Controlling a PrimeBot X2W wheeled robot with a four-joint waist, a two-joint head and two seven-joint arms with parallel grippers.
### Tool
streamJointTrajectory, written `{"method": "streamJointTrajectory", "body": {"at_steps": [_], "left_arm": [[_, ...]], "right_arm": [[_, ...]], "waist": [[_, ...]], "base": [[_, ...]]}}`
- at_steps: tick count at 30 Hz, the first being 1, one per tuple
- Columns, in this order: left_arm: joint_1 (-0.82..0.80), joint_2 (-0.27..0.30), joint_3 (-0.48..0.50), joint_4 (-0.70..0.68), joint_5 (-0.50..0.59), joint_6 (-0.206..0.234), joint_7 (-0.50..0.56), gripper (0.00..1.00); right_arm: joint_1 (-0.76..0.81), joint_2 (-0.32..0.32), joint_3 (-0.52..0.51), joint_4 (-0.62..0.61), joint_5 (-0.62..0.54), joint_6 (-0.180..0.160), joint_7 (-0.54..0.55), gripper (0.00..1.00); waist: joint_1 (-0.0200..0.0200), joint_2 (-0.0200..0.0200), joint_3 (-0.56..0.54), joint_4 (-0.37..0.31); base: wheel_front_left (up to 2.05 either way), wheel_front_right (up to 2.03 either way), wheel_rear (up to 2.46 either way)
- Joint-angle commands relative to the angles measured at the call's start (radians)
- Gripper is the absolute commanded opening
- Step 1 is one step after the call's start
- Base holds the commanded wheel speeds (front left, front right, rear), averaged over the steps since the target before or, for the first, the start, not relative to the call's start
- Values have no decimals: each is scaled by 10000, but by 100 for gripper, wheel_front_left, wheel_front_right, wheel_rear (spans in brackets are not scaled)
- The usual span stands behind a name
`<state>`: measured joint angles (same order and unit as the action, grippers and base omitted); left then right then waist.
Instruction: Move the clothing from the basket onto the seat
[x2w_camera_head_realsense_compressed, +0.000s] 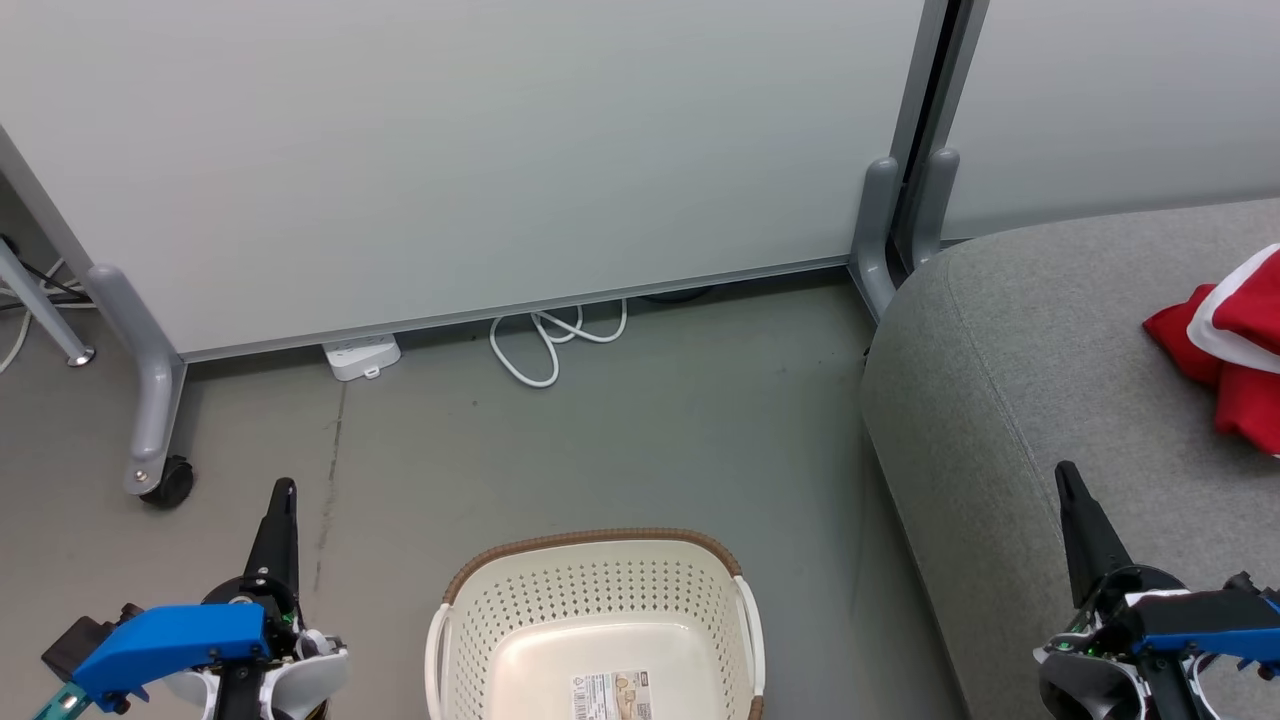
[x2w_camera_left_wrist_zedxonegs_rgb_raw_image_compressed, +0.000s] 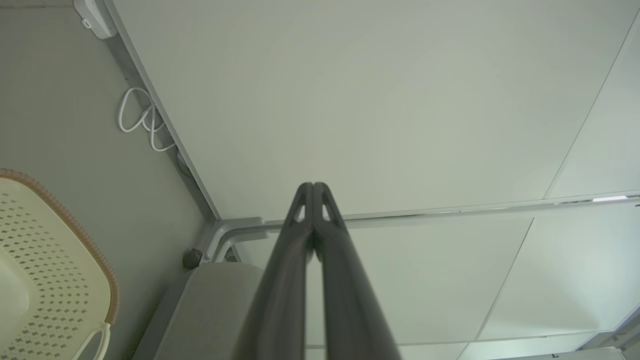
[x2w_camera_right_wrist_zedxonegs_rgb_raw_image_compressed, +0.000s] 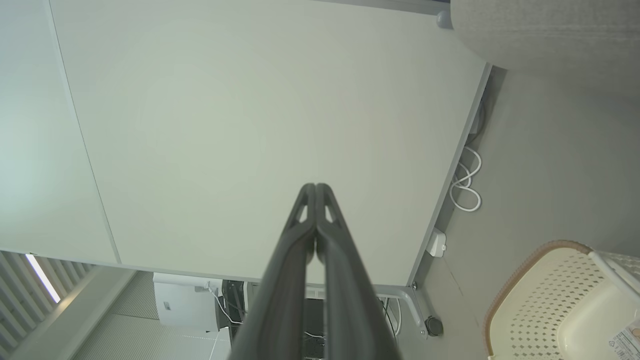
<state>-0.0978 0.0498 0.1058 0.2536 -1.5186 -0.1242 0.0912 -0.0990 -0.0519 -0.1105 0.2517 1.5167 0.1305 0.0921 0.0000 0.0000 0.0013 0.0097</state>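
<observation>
Head view is showing the clothing (x2w_camera_head_realsense_compressed: 1225, 350) lying on the seat (x2w_camera_head_realsense_compressed: 1000, 350) at the far right, a red heap with white trim, partly cut off by the frame edge. The right claw (x2w_camera_head_realsense_compressed: 1065, 472) is hovering over the seat's front part, nearer the robot than the clothing and a little to its left, apart from it. Its two fingers are pressing together and gripping nothing.

The left claw (x2w_camera_head_realsense_compressed: 284, 492) is hanging above the floor (x2w_camera_head_realsense_compressed: 650, 430), left of the basket (x2w_camera_head_realsense_compressed: 590, 540), with its fingers likewise pressing together on nothing. It is sitting well apart from the clothing, with the basket and the seat's edge lying between them. The basket is standing on the floor between the two claws, its pale bottom and label (x2w_camera_head_realsense_compressed: 612, 695) showing.

In the left wrist view the shut fingertips (x2w_camera_left_wrist_zedxonegs_rgb_raw_image_compressed: 304, 200) are pointing at a pale panel (x2w_camera_left_wrist_zedxonegs_rgb_raw_image_compressed: 350, 100), with the basket's rim (x2w_camera_left_wrist_zedxonegs_rgb_raw_image_compressed: 65, 220) at lower left. In the right wrist view the fingertips (x2w_camera_right_wrist_zedxonegs_rgb_raw_image_compressed: 306, 200) are meeting too, with the basket (x2w_camera_right_wrist_zedxonegs_rgb_raw_image_compressed: 540, 300) at lower right.
</observation>
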Motion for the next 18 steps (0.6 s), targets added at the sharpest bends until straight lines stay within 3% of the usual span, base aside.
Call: {"method": "streamJointTrajectory", "body": {"at_steps": [1, 18], "left_arm": [[-140, 9, 41, -71, -177, -100, 73, 0], [-154, 7, 105, -104, -951, -109, 270, 0]], "right_arm": [[-129, 15, -28, -55, 193, 4, 62, 0], [-161, 27, -49, -85, 972, 4, 260, 0]], "waist": [[0, 0, 2, -9], [0, 0, 18, -97]], "base": [[0, 0, 0], [0, 0, 0]]}}
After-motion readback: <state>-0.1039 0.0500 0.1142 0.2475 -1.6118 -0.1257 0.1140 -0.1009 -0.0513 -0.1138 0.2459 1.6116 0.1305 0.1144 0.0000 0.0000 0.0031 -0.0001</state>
